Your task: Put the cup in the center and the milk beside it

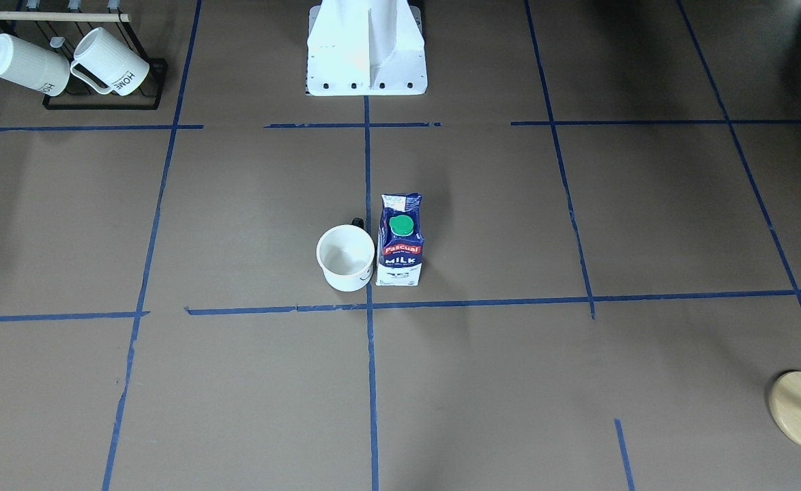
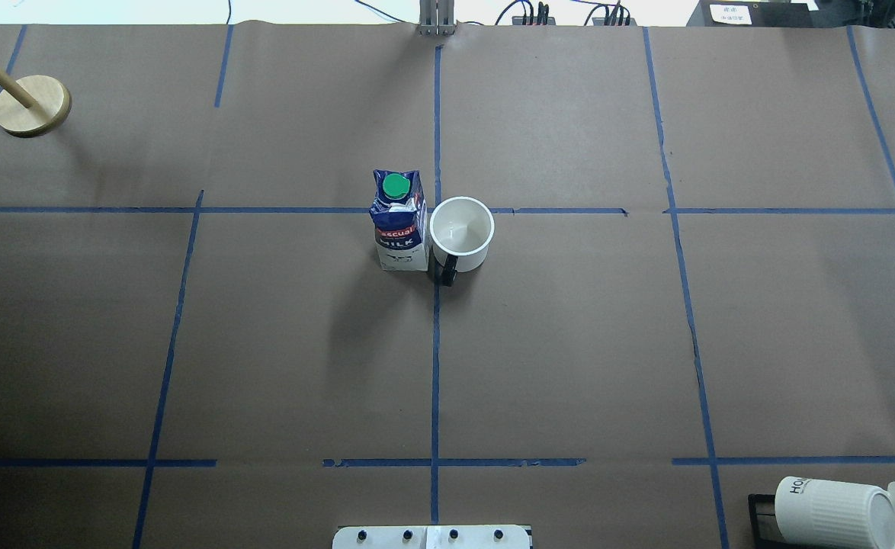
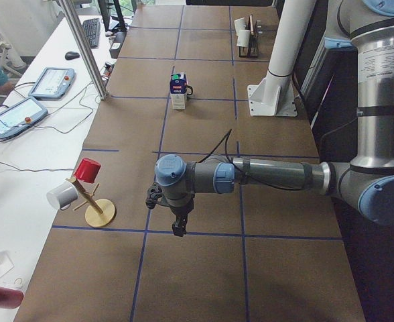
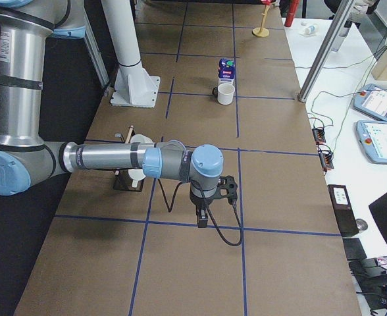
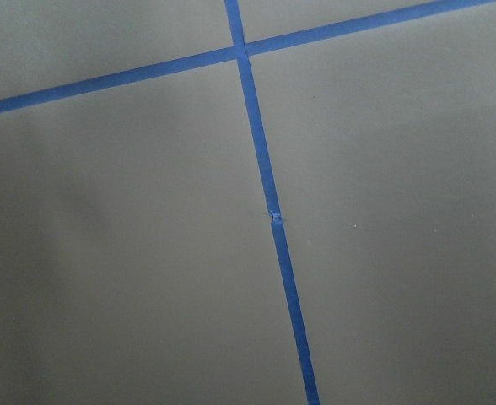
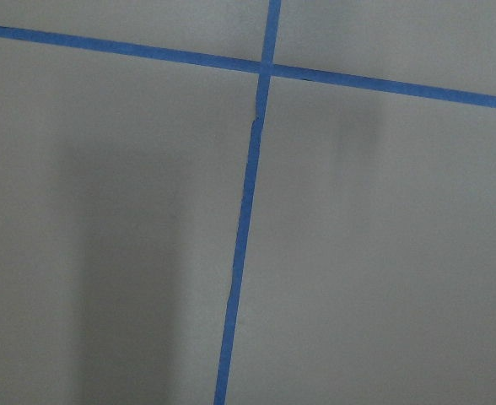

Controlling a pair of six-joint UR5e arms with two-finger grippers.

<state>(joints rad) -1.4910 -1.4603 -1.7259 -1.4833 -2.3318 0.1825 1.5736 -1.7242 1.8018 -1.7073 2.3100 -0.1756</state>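
The white cup (image 1: 346, 258) stands upright just on the robot's side of the center tape crossing (image 1: 370, 307), its black handle toward the robot. It also shows in the overhead view (image 2: 461, 232) and the right view (image 4: 226, 93). The dark-blue milk carton (image 1: 400, 245) stands upright right beside it, on the robot's left side (image 2: 399, 225) (image 3: 177, 90). My left gripper (image 3: 177, 229) hangs over the table's left end and my right gripper (image 4: 202, 220) over the right end, both far from the cup. I cannot tell whether either is open or shut.
A black rack with two ribbed "HOME" mugs (image 1: 66, 65) stands near the robot's right corner. A wooden mug stand (image 2: 32, 107) sits at the far left corner, holding a red and a white cup (image 3: 76, 181). The white robot base (image 1: 366, 48) is behind the cup.
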